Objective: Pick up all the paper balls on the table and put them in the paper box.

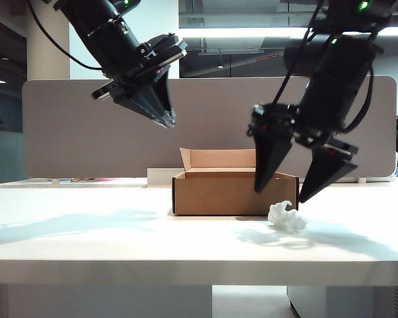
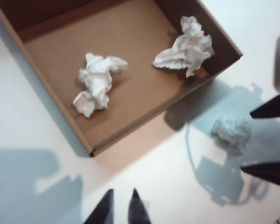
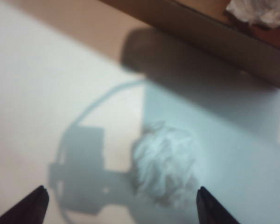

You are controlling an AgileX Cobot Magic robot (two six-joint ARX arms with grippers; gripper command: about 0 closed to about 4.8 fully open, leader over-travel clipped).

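1. Our right gripper (image 1: 296, 196) hangs low over the white desk top (image 1: 86, 228), its two dark pointed fingers (image 3: 30, 205) spread wide, straddling one small crumpled white paper ball (image 3: 165, 168) without touching it.
2. Our left gripper (image 1: 167, 121) is raised high above the table, left of the shallow brown cardboard box (image 1: 219, 192), tilted down toward it. Its fingers (image 2: 102, 212) stand nearly together with a thin gap between the tips, and we see nothing held between them.
3. That loose ball lies on the table just beside the box's front right corner in the exterior view, apart from the wall. It is a rounded lump with no clear long axis.
4. The box sits flat, its long side facing the exterior camera, its upright flap (image 1: 215, 158) at the back.
5. Inside the box, the left wrist view shows two more white wads: one (image 2: 97, 83) elongated, lying across the middle of the floor, the other (image 2: 186, 46) broader, close to a side wall.
6. Behind the table stands a grey fabric divider panel (image 1: 86, 126).
7. The box's front wall stands near our right gripper's inner finger.
8. We count three paper balls, one box, two grippers.
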